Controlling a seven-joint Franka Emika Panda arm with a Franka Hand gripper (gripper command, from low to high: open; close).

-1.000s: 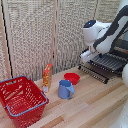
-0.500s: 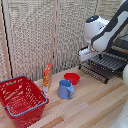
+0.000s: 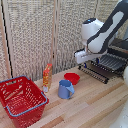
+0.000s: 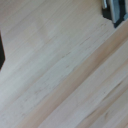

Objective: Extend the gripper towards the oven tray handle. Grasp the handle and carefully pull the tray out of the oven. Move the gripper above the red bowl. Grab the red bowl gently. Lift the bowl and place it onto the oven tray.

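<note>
gripper: white block with small dark fingers at end of bulky white arm [image 3: 82, 56]; fingers barely resolved in exterior view, wrist view shows only wood planks and a dark blur at a corner; cannot tell jaw gap; nothing seen held.
key relation: small shallow bright-red round bowl [image 3: 71, 78] lower than gripper and well off toward exterior view's left; looks like the move-above-bowl step, a descent with a large sideways shift left to do.
bowl axis: round, no long axis, any jaw angle fits; rim pinch likely; glossy, smooth rim, could slip.
next to bowl: blue mug with handle [image 3: 65, 89], just beside it on the camera side; orange upright carton [image 3: 47, 76], near, further to exterior view's left; risk of clipping mug on descent.
tray: flat dark wire rack of parallel bars [image 3: 106, 65], on gripper's other side, toward exterior view's right; appears pulled out; thin dark front bar handle [image 3: 93, 73] closest to gripper.
oven: boxy dark grey toaster oven [image 3: 120, 50], behind tray, partly hidden by arm.
table: light wood planks, matte [image 3: 95, 107].
far: large red mesh basket with blue rim [image 3: 21, 100], well apart, exterior view's left; not the target.
backdrop: woven beige screen panels [image 3: 35, 35], beyond everything.
</note>
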